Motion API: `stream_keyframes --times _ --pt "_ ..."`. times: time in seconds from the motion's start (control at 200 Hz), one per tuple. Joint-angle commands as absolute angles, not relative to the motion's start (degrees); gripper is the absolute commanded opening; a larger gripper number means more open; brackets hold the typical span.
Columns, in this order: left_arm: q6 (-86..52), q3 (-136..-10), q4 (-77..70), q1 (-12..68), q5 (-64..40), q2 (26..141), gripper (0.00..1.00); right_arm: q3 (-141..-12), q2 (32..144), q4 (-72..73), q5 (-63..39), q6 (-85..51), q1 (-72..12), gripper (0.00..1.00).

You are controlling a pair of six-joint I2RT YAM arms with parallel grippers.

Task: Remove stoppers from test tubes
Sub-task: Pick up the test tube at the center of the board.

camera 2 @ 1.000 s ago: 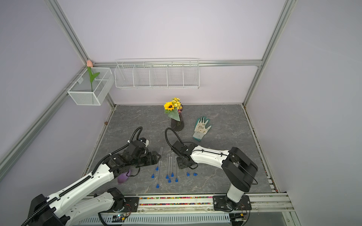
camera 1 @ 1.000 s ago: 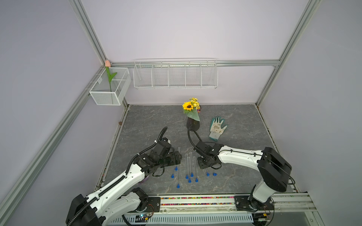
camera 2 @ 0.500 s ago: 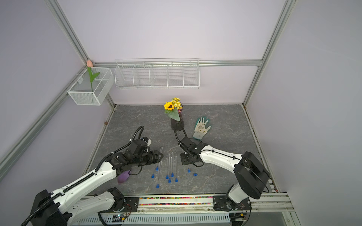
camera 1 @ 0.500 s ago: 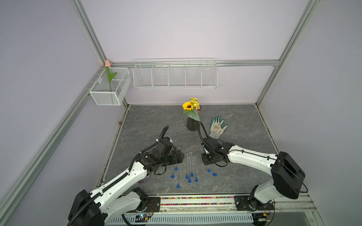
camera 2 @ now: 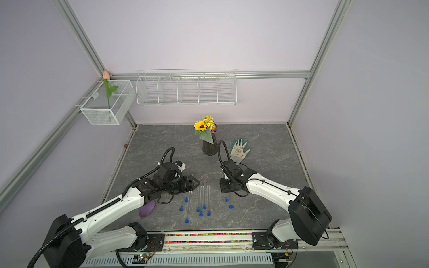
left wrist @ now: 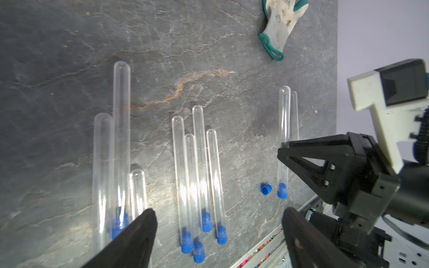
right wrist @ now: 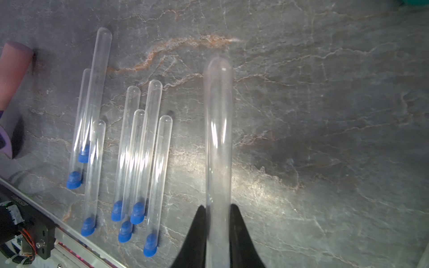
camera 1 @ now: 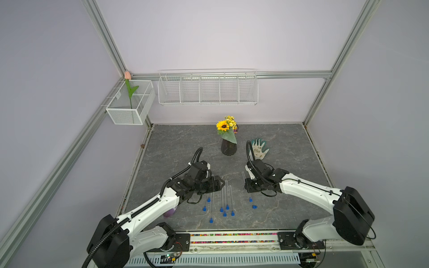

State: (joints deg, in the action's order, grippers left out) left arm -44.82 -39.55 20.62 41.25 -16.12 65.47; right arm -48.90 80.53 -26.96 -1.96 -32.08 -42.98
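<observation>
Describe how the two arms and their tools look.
Both the left arm and right arm have white shells with black joints. A black ribbed cable rises from each wrist. The left tool and right tool have black tapering fingers.

This is a robot test cell in a lab, not a home. Plain lilac walls (camera 1: pixel 209 34) and aluminium frame profiles (camera 1: pixel 290 74) box in a dark stone-look tabletop (camera 1: pixel 285 150). Two white-and-black robot arms, left (camera 1: pixel 148 208) and right (camera 1: pixel 306 190), are mounted on a rail (camera 1: pixel 232 239) along its front edge. Clear test tubes (left wrist: pixel 178 167) with blue stoppers (left wrist: pixel 221 235) lie among staged props: a sunflower vase (camera 1: pixel 228 147), a work glove (camera 1: pixel 258 148) and white wire baskets (camera 1: pixel 207 92) on the wall.
</observation>
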Motion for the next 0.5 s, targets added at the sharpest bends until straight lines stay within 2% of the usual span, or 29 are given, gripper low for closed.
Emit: stream_keyframes --times 0.0,0.195,0.495 --pt "-45.88 -40.17 15.77 40.96 -20.91 66.99 0.87 -47.78 78.11 -26.81 -3.75 -31.46 -42.25 0.16" --pt "-45.79 -41.72 11.75 40.94 -28.14 70.39 0.87 -46.57 75.58 -27.08 -4.72 -31.46 -41.08 0.16" --pt "-46.78 -45.60 8.10 40.98 -31.46 74.18 0.87 -45.69 70.56 -26.71 -6.90 -30.94 -40.36 0.16"
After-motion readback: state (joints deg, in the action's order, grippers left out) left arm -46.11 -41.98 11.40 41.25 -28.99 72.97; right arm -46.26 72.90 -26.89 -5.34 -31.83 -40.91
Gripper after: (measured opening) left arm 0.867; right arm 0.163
